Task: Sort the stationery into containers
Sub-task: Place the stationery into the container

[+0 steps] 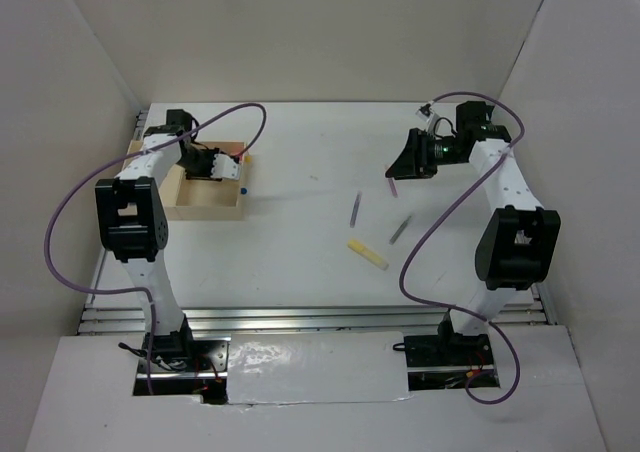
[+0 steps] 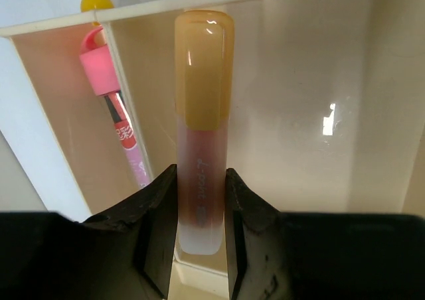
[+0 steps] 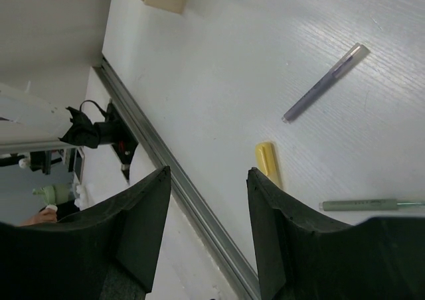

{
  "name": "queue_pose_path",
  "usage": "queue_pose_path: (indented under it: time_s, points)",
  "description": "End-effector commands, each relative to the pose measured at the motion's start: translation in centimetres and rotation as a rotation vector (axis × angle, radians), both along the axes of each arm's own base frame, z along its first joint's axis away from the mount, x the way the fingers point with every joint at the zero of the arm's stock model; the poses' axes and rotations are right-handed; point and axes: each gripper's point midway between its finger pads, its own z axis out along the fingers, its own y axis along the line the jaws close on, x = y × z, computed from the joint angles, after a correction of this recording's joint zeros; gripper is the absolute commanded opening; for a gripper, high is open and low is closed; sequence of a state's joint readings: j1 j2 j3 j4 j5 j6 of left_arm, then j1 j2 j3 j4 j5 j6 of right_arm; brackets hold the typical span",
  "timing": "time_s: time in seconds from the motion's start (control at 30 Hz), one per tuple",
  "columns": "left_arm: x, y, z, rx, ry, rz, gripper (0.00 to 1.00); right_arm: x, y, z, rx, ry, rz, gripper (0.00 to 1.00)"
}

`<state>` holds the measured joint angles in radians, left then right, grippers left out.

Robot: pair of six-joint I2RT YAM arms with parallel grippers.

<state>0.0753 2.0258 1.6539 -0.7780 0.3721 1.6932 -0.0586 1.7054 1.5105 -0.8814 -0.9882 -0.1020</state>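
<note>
The left hand [image 2: 201, 180] is clenched on a yellow-capped marker [image 2: 203, 81], its two fingers [image 2: 156, 214] pressing the clear lower barrel from either side, with the cap pointing away from the wrist. The marker hangs over a wide compartment of the wooden tray [image 2: 299, 114]. In the narrow compartment beside it, past a thin divider, lies a pink-capped pen [image 2: 109, 94]. From above, this hand [image 1: 210, 164] sits over the tray [image 1: 205, 210] at the desk's [image 1: 300, 152] far left.

The right hand [image 3: 207, 180] is released: its fingers [image 3: 149, 214] stand apart with nothing between them. It is raised over the far right. Below it on the desk lie a purple-grey pen [image 3: 325, 84], a yellow marker [image 3: 265, 160] and a grey-green pen [image 3: 372, 205], all apart from one another. A thin pinkish pen [image 1: 392, 185] shows just beside this hand [image 1: 405, 162] from above; whether they touch I cannot tell.
</note>
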Motion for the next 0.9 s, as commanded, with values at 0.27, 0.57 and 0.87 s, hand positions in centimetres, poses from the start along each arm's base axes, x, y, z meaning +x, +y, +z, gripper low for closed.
queue_pose_path:
  time_s: [0.27,0.57,0.87]
  points:
    - [-1.0,0.0,-1.1,-0.034,0.073,0.129,0.10,-0.2,0.1,0.5,0.037,-0.010,0.018,0.57]
    - [-0.8,-0.5,-3.5,-0.058,0.128,0.186,0.31,-0.3,-0.6,-1.4,-0.132,-0.043,0.014,0.57]
    - [-0.1,0.3,-3.6,-0.042,0.124,0.208,0.53,-0.7,-0.6,-2.6,-0.187,-0.018,0.032,0.59]
